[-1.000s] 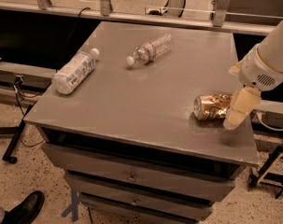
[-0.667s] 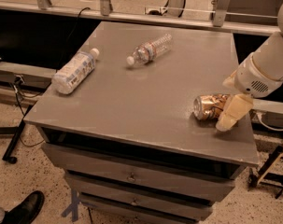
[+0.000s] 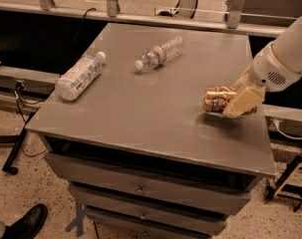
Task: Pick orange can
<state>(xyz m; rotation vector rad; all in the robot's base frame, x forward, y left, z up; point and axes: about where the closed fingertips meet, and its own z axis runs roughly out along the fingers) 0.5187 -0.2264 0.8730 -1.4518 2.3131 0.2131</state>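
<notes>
The orange can [image 3: 216,98] lies on its side near the right edge of the grey table [image 3: 155,118], shiny orange-gold with a dented body. My gripper [image 3: 238,102] comes in from the right on the white arm [image 3: 285,59] and sits right at the can's right end, its fingers around the can. The can is held just above the tabletop.
Two clear plastic water bottles lie on the table: a large one [image 3: 79,76] at the left edge and a smaller one [image 3: 159,52] at the back middle. Drawers [image 3: 140,188] sit below the tabletop. A shoe [image 3: 28,223] shows on the floor at bottom left.
My gripper has moved left, from beside the can's right end to over that end. The can has shifted, but both bottles have not moved.
</notes>
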